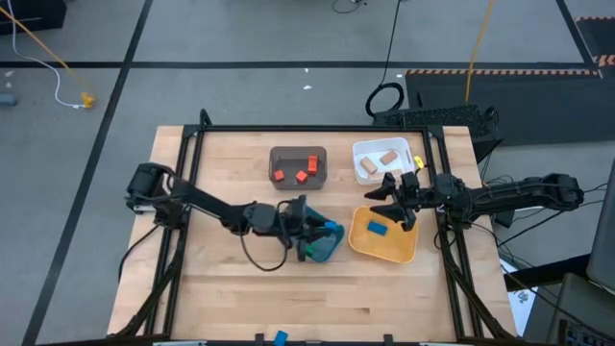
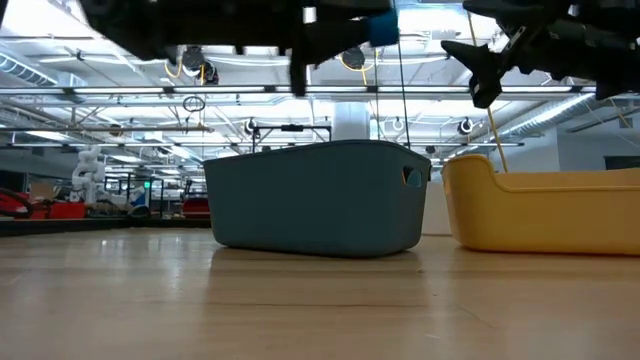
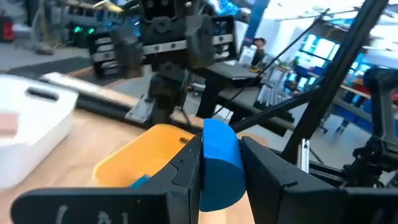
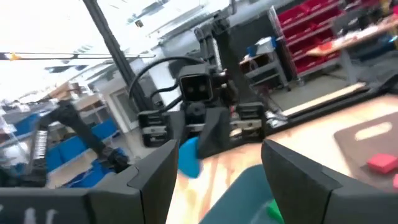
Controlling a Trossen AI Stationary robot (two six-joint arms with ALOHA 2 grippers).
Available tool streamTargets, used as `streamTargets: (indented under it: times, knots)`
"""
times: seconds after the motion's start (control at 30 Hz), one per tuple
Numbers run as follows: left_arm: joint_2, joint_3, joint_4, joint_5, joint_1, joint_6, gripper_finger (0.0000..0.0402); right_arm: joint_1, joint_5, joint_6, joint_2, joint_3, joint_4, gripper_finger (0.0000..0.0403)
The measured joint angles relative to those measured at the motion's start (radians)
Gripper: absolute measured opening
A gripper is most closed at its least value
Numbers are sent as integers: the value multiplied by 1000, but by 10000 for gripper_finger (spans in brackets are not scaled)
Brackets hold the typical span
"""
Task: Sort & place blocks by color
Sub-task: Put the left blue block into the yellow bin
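Left pincer hangs over the teal tray at table centre, pinching a blue block between its fingers, raised above the tray rim. At three o'clock from it sits the yellow tray, one blue block inside. Right pincer hovers spread over that tray's twelve o'clock edge, holding nothing. Red blocks lie in the grey tray at twelve; plain wood blocks in the white tray at one.
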Motion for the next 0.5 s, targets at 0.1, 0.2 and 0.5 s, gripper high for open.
streamTargets:
  times: [0.1,0.2,0.5]
  knots:
    - [41,64,2,41,21,47,90,0,54,5,2,0,3,224]
    - [68,116,-6,46,38,77,90,0,95,51,3,0,-1,224]
    - [71,171,-32,46,112,51,90,99,126,56,113,0,52,224]
